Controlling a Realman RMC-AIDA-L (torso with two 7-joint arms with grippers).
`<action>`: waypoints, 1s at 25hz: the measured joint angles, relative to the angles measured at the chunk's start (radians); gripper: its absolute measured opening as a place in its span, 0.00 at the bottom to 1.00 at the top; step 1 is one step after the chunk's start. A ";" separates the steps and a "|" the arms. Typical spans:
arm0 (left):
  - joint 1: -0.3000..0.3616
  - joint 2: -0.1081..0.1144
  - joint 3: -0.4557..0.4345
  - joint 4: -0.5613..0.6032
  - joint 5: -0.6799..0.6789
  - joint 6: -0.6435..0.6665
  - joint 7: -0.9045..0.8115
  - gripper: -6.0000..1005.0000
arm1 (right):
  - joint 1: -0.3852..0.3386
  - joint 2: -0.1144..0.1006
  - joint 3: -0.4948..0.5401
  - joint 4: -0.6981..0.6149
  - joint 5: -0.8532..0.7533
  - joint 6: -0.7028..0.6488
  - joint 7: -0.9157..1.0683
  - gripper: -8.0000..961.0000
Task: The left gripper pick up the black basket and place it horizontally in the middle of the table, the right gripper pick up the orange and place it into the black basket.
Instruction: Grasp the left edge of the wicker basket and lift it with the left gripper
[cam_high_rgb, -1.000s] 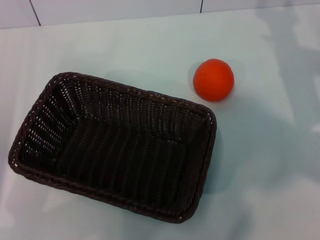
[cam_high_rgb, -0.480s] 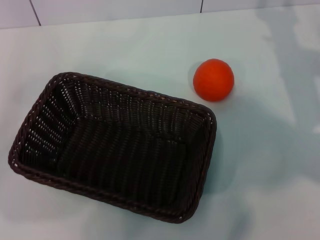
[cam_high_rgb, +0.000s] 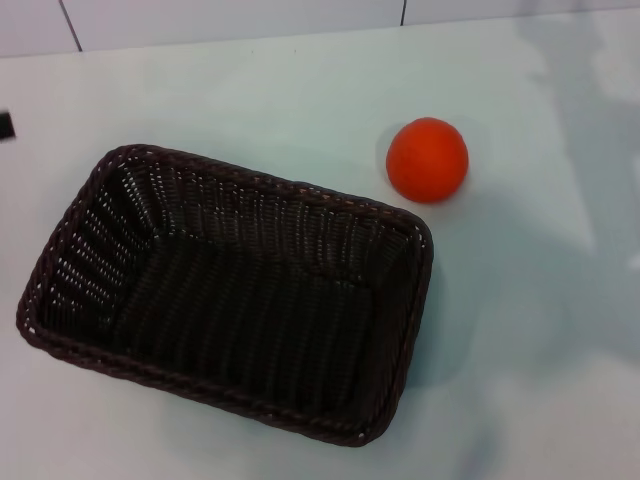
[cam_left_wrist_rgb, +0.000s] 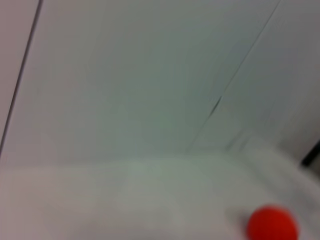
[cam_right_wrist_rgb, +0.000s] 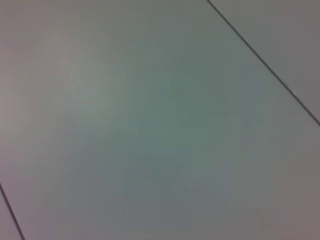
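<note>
1. In the head view we see the black basket (cam_high_rgb: 228, 295) filling the lower left and centre of the frame, resting open side up on the tabletop (cam_high_rgb: 530, 330), its long side slanted so that the left end sits higher in the frame than the right.
2. The basket holds nothing; we can see its woven floor and sloping walls all the way round.
3. The orange (cam_high_rgb: 427, 159) lies on the tabletop in the upper right part of the frame, just beyond the basket's upper right corner and not touching the rim.
4. At the far left edge of the head view, above the basket, a small black piece (cam_high_rgb: 6, 125) pokes into the frame; we take it for part of the left gripper, well apart from the basket, and we cannot tell whether it is open or closed.
5. The left wrist view shows the orange (cam_left_wrist_rgb: 272, 223) low at the right of the frame on the pale tabletop, with a tiled wall behind.
6. The right gripper shows in no picture; the right wrist view gives only pale tiles and their dark seams.
</note>
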 joint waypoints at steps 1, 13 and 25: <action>-0.010 0.000 0.025 0.034 0.048 -0.001 -0.039 0.79 | 0.000 0.000 0.000 0.000 0.000 0.000 0.000 0.75; -0.129 -0.009 0.288 0.150 0.415 0.018 -0.371 0.79 | -0.006 0.000 0.004 0.004 0.003 0.015 0.000 0.75; -0.217 -0.082 0.377 0.113 0.653 0.017 -0.407 0.79 | -0.010 0.000 0.008 -0.001 0.003 0.059 0.000 0.75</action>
